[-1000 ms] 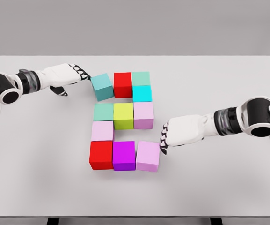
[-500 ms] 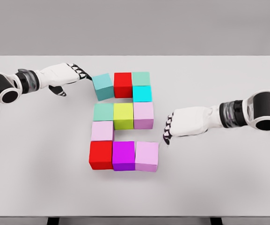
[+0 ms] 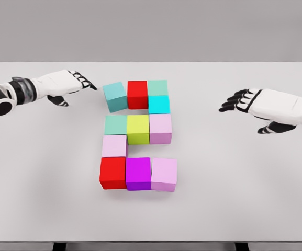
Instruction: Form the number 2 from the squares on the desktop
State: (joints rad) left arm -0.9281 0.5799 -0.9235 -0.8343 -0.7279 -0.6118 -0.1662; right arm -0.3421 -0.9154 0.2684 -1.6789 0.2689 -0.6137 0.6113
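Fingers of the left hand lay spread just left of the teal cube, while the right hand hovered open, well right of it.

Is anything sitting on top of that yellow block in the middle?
No. The yellow block has a bare top; it lies flat on the table. What's underneath it is hidden.

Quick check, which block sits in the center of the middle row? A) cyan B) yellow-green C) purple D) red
B: the yellow-green block sits in the middle row between the teal block on its left and the pink block on its right.
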